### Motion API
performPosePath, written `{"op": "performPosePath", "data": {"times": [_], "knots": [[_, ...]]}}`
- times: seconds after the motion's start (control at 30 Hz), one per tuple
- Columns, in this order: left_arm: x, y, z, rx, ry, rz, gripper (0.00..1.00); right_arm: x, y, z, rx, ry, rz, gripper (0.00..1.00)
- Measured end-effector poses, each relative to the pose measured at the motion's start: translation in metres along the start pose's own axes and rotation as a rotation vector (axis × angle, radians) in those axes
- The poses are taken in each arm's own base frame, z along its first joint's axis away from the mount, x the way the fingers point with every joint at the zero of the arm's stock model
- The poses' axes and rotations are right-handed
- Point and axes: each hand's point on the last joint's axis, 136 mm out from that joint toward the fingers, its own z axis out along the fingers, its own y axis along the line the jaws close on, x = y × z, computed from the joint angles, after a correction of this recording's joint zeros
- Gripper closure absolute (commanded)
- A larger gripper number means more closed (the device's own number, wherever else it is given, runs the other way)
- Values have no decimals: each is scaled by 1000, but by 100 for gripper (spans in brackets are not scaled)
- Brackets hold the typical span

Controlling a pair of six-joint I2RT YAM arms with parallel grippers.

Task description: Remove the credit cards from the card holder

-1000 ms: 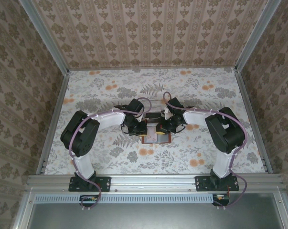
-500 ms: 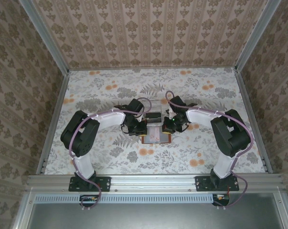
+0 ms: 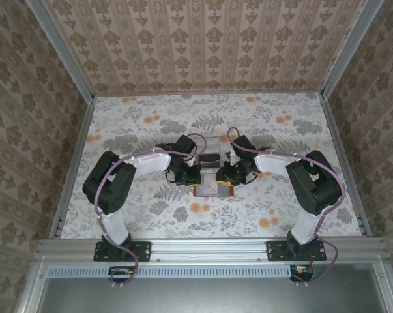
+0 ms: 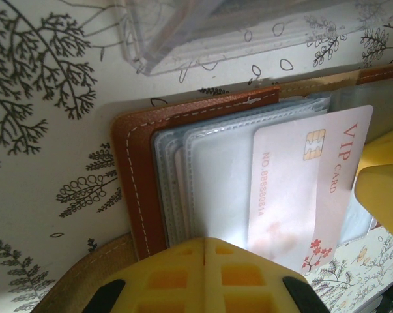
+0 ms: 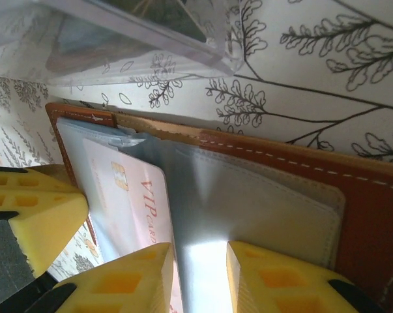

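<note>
The pink credit card [image 4: 294, 189] is sticking half out of the card holder [image 4: 134, 189], not yet free, with the left gripper [image 4: 206, 274] pressed together and the right gripper [image 5: 195, 274] slightly spread over it.

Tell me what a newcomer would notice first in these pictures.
First, the pale pink VIP card, lying across the clear pockets of the open brown card holder in the middle of the flowery table. Next, the yellow fingers crowding it: the left gripper shut over the holder, the right gripper slightly open at the card's edge. A clear plastic tray lies just beyond.
</note>
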Motion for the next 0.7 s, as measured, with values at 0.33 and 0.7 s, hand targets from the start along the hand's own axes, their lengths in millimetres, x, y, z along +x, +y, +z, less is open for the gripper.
{"op": "performPosePath", "data": {"times": [0.33, 0.7], "knots": [[0, 0, 0, -5, 8, 3, 99, -2, 12, 4, -96, -13, 11, 78], [0, 0, 0, -10, 16, -1, 99, -2, 22, 3, -143, -5, 9, 87]]}}
